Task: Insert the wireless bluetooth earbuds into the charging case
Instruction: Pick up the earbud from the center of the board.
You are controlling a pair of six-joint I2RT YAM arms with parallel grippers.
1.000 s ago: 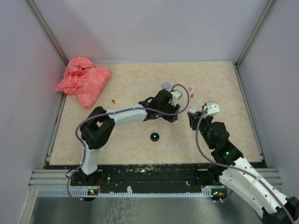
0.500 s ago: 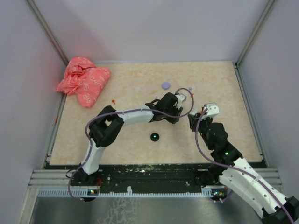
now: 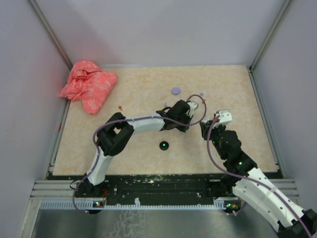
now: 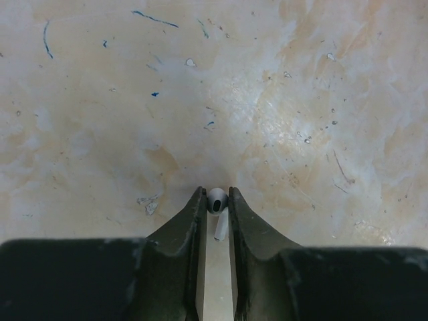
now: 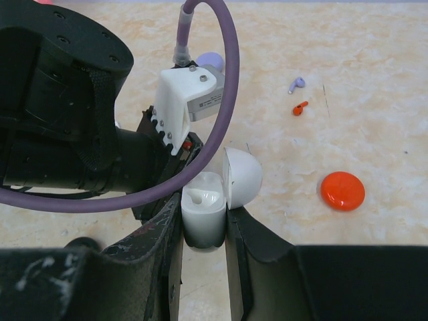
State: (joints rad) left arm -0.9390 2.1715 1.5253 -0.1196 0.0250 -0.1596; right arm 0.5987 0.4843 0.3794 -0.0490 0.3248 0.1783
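Observation:
In the left wrist view a tiny white stemmed earbud (image 4: 217,200) lies on the beige table, and my left gripper (image 4: 215,196) is shut on its round head, with the stem pointing back between the fingers. My right gripper (image 5: 204,212) is shut on the white charging case (image 5: 202,204), which is held upright with its domed lid (image 5: 242,176) swung open to the right. The left arm (image 5: 73,127) sits close on the case's left. A lilac earbud (image 5: 297,83) and an orange-red earbud (image 5: 299,108) lie farther out on the table.
An orange-red disc (image 5: 342,190) lies right of the case. A lilac disc (image 3: 175,90) is behind the arms and a black disc (image 3: 163,145) in front of the left arm. A crumpled pink bag (image 3: 89,85) fills the back-left corner. Another orange-red earbud (image 3: 121,107) lies near it.
The left arm has shifted a little to the right and its jaws have closed in on the white earbud. The right arm has stayed still with the case.

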